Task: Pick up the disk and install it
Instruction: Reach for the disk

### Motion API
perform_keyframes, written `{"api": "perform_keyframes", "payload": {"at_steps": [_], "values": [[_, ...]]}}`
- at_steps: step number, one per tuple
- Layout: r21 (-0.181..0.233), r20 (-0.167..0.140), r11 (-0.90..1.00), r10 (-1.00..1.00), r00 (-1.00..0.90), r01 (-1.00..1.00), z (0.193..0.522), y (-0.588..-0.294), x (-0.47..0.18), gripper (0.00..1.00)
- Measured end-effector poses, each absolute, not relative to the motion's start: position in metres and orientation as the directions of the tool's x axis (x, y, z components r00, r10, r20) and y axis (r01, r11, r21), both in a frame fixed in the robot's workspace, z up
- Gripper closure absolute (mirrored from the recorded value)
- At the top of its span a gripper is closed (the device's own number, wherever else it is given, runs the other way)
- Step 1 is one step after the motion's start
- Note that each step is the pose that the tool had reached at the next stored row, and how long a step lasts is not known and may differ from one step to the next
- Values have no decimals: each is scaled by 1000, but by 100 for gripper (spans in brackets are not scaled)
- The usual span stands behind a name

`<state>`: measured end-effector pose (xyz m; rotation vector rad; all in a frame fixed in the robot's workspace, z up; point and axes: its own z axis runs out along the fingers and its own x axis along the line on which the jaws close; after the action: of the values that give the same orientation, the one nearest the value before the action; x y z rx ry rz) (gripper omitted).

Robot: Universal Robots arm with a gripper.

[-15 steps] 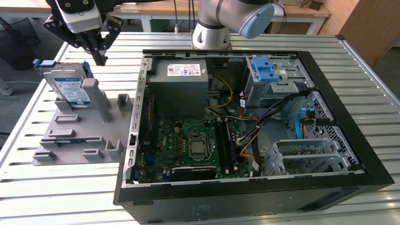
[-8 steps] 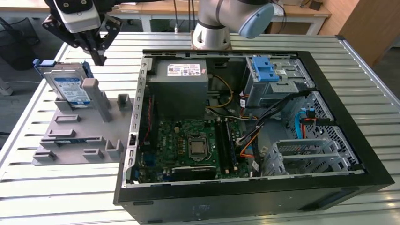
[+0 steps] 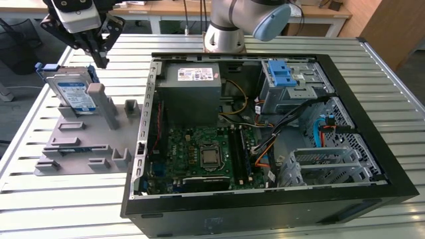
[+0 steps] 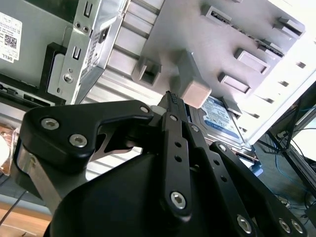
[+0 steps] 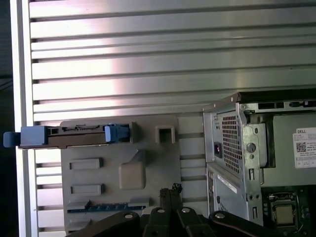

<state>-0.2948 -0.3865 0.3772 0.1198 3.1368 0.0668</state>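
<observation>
Risk centres on the grasp itself: the gripper (image 3: 103, 62) hangs at about eleven o'clock in the exterior view with its two fingers pinched into a narrow point, holding nothing. Its tips sit just above the tall grey post (image 3: 97, 99) and apart from the disk (image 3: 71, 94). The disk stands on edge in a slot of the grey fixture plate (image 3: 73, 149), at about ten o'clock from the open computer case (image 3: 265, 214), with its label facing out and its blue carrier frame along the upper edge. A descent with the fingers this narrow would likely strike the post or the carrier's top edge instead of straddling the disk, and could knock it askew in its slot. A grip that catches only the blue plastic and not the metal body looks prone to flexing or slipping, and the disk could tilt as it lifts. Inside the case, the drive bay (image 3: 292, 82) sits at about one o'clock with loose cables (image 3: 287, 124) just below it. A tilted disk could snag there or jam against the bay's rails.
</observation>
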Motion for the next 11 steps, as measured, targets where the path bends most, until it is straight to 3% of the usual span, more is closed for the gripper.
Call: {"api": "perform_keyframes", "payload": {"at_steps": [11], "values": [[42, 0, 996, 76, -997, 76, 377, -382, -307, 89]]}}
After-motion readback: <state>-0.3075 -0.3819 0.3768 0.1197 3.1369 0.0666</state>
